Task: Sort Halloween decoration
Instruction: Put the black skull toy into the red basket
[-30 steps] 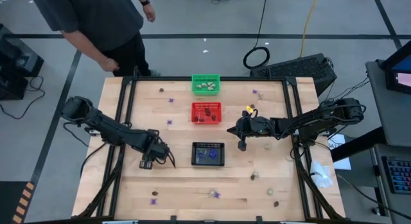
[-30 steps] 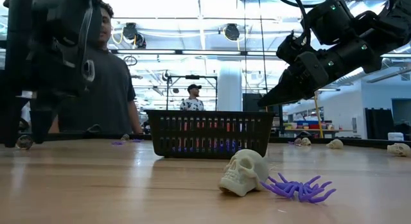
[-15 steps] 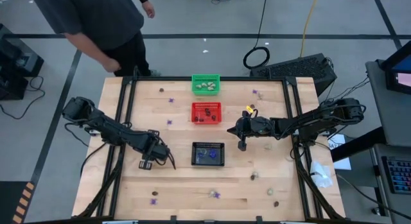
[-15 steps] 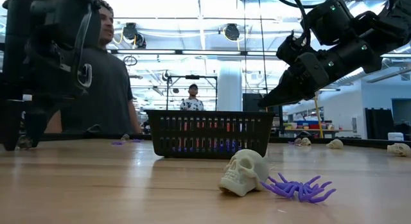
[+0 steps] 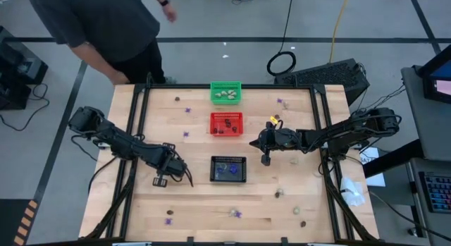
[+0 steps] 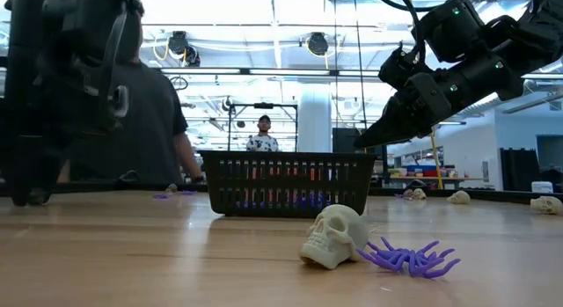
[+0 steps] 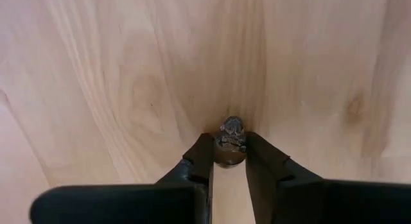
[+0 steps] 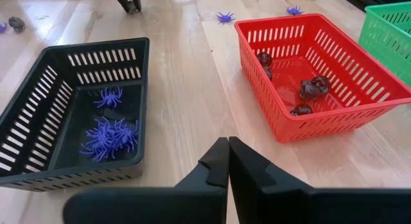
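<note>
Left gripper [image 7: 230,142], low on the bench [image 7: 128,70] left of the black basket [image 5: 229,169], fingers clamped on a dark brown trinket [image 7: 232,131] resting on the wood. Right gripper [image 8: 228,161], fingers together and empty, hangs between black basket and red basket [image 8: 321,76]; purple spiders [image 8: 109,135] lie in the black one.

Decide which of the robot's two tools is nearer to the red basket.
The right tool: it hangs just off the red basket toward the right side of the table. The left tool is farther away, down on the wood beyond the black basket, closed on a dark brown trinket.
</note>
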You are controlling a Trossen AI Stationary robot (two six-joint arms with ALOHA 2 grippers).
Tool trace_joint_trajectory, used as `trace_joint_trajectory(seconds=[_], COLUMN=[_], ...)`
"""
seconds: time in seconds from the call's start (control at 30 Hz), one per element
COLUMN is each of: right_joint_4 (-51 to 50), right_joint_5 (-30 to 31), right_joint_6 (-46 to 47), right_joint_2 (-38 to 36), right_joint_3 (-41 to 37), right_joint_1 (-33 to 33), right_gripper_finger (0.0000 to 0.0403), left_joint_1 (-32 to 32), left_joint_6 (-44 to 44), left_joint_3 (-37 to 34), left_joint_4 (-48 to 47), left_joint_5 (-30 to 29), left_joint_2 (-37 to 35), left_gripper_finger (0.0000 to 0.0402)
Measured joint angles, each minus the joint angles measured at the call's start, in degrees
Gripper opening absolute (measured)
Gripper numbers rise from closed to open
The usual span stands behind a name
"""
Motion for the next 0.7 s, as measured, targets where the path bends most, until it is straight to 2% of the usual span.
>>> trace_joint_trajectory(seconds=[0.2, 0.33, 0.53, 0.7], right_joint_4=[0.0, 0.01, 0.0, 0.0], right_joint_5=[0.0, 0.0, -0.22, -0.22], right_joint_6=[0.0, 0.0, 0.0, 0.0], right_joint_2=[0.0, 0.0, 0.0, 0.0], right_joint_3=[0.0, 0.0, 0.0, 0.0], right_joint_1=[0.0, -0.02, 0.0, -0.01], right_gripper_finger=[0.0, 0.0, 0.0, 0.0], left_joint_1=[0.2, 2.57, 10.64, 19.63], left_joint_6=[-1.26, -1.13, 3.65, 8.13], left_joint_3=[5.41, 9.68, 14.57, 15.46], left_joint_4=[0.4, 0.37, 3.05, 9.28], left_joint_5=[-0.02, -0.78, -1.62, -1.5], left_joint_2=[-0.04, -0.06, -0.08, -0.11], left_gripper_finger=[0.0055, 0.0055, 0.0056, 0.0056])
